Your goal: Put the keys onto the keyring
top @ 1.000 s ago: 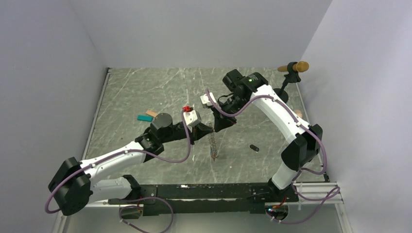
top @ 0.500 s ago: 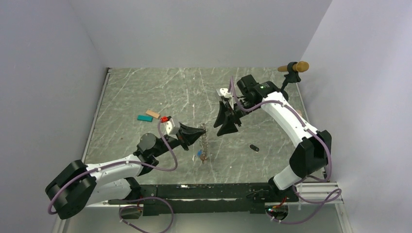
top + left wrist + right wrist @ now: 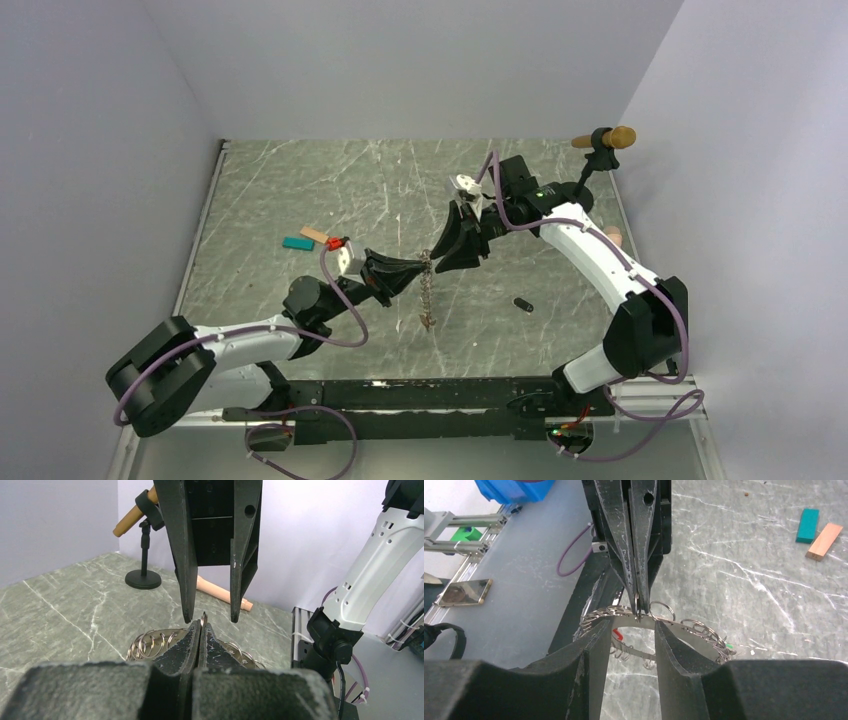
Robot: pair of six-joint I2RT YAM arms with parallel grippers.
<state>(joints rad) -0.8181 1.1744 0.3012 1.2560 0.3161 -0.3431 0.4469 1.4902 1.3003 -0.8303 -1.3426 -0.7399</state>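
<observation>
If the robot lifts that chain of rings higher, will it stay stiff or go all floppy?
Probably stiff: pinched by the left hand, the keyring keeps its wide hoop shape. It likely swings and jingles, since it has many loose little rings. It may slip, being thin, smooth metal.

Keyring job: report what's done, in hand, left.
Done: a red key head and a green key head seem to hang on the keyring. In hand: left gripper shut on it, held up; right gripper open, straddling the pinched ring. Left: the black key lies on the table.
</observation>
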